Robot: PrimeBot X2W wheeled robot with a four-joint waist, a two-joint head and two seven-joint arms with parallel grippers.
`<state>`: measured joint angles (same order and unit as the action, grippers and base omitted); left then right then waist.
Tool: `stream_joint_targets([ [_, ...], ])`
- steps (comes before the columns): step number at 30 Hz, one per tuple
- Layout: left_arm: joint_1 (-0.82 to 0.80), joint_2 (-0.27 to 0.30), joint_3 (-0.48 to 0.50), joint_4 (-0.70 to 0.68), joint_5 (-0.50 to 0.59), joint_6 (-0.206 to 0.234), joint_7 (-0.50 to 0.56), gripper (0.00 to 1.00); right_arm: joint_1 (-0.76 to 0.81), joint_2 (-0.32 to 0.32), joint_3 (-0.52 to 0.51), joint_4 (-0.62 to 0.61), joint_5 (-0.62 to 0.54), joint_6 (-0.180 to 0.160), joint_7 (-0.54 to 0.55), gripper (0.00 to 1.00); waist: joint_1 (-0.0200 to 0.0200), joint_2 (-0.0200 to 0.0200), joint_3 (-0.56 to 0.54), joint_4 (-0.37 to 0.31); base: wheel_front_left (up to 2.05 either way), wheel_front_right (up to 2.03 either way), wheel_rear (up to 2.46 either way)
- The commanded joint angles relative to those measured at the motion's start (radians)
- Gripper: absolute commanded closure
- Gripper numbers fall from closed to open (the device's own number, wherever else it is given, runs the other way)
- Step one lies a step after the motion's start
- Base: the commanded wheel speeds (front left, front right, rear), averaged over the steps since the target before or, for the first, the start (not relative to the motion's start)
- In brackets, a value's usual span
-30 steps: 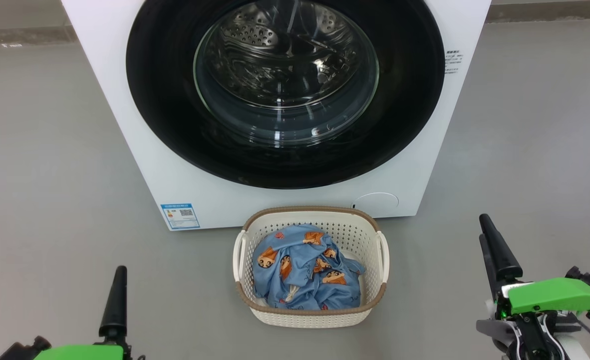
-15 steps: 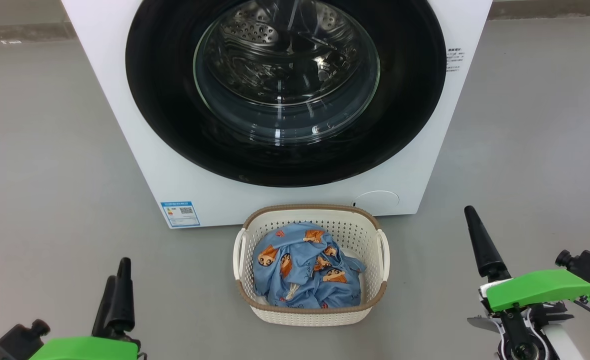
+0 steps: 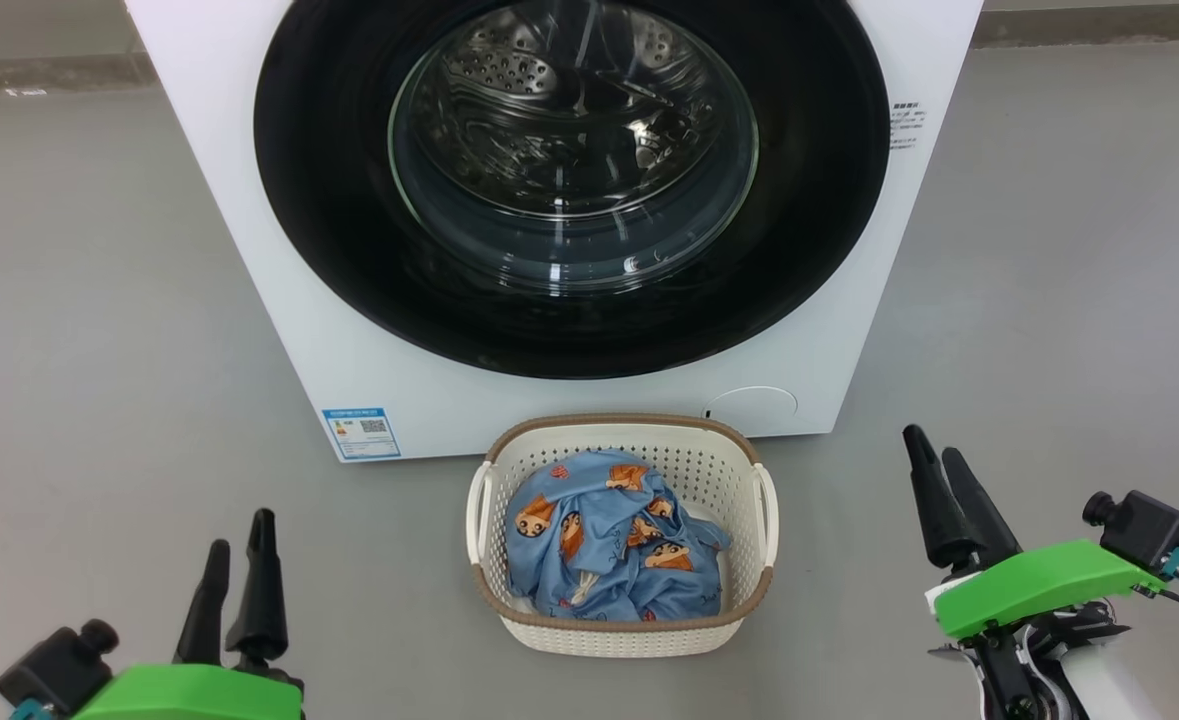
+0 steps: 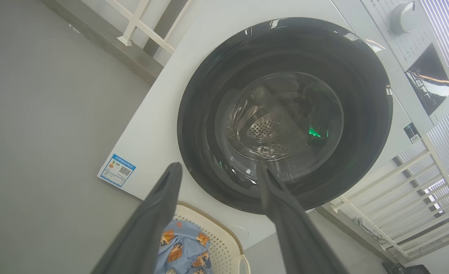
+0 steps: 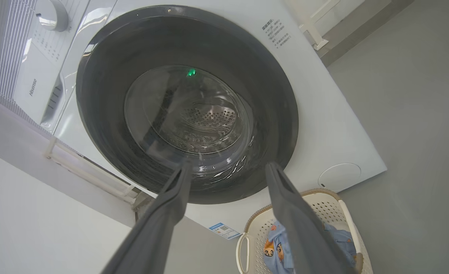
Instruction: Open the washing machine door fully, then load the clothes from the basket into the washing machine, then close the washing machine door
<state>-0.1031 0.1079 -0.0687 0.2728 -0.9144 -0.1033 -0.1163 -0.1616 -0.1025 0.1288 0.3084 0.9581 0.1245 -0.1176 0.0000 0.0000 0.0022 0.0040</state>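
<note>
**Two dark fingers point up at a big round door**

The left gripper (image 4: 217, 169) holds its two long dark fingers (image 4: 154, 220) wide apart, with nothing between them. Past them stands the big white washing machine (image 4: 159, 110). Its round door with the shiny black rim (image 4: 197, 114) lies flat against the front. The holes of the steel drum show through the clear glass. A small blue-and-white label (image 4: 117, 170) sits low on the machine, near the grey floor (image 4: 37, 133). Low between the fingers is the cream plastic basket with holes (image 4: 218, 238). The light blue clothes with orange cartoon faces (image 4: 182, 247) lie in it.
</note>
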Motion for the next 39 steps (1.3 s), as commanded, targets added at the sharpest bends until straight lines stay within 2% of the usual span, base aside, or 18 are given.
stream_joint_targets([
  [1, -0.051, 0.021, 0.01, -0.01, 0.041, 0.007, -0.016, 0.0, -0.064, -0.011, 0.018, -0.01, -0.054, 0.004, -0.015, 0.0, 0.0, 0.0, -0.001, 0.0, 0.0, 0.0, 0.0],
  [14, -0.072, 0.044, -0.017, 0.017, 0.199, 0.03, -0.052, 0.0, -0.096, 0.001, 0.044, 0.046, -0.231, 0.005, -0.05, 0.0, 0.0, 0.0, -0.003, 0.001, 0.0, 0.0, 0.0],
  [39, -0.111, 0.07, -0.052, 0.034, 0.446, 0.058, -0.125, 0.0, -0.157, -0.018, 0.138, 0.084, -0.477, 0.006, -0.124, 0.0, 0.0, 0.0, 0.003, 0.005, 0.0, 0.0, 0.0],
])
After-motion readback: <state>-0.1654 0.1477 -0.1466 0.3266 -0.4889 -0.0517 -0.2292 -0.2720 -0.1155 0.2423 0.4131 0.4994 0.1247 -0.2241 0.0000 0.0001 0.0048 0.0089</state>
